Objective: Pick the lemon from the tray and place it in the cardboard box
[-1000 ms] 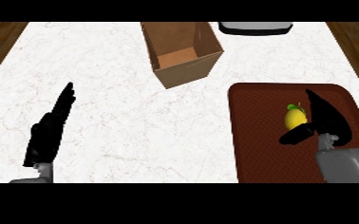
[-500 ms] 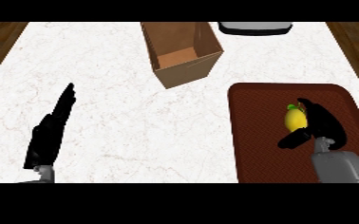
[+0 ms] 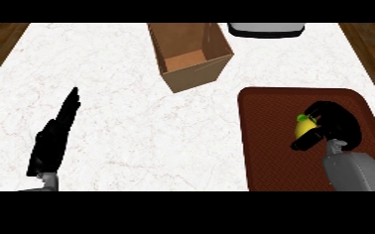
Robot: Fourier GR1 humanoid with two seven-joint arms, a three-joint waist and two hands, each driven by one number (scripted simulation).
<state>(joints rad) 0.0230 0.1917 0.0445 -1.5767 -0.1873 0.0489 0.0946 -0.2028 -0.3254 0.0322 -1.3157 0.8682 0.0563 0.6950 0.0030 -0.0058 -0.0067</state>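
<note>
A yellow lemon [image 3: 302, 128] with a green tip lies on the dark red tray [image 3: 271, 129] at the right. My right hand [image 3: 336, 121] curls round it from the right, fingers over its top and thumb under it, hiding much of the fruit. The open cardboard box [image 3: 189, 54] stands at the top centre, tilted a little, with nothing visible inside. My left hand [image 3: 53, 139] rests at the lower left with straight fingers pointing up, far from the tray and the box.
A grey and black appliance [image 3: 265, 29] sits at the counter's far edge, right of the box. The white marble counter [image 3: 132, 114] stretches between the left hand and the tray. Wooden floor shows at both upper corners.
My right hand's fingers have curled down from straight onto the lemon, closing round it. The lemon stays on the tray. The left hand has barely moved.
</note>
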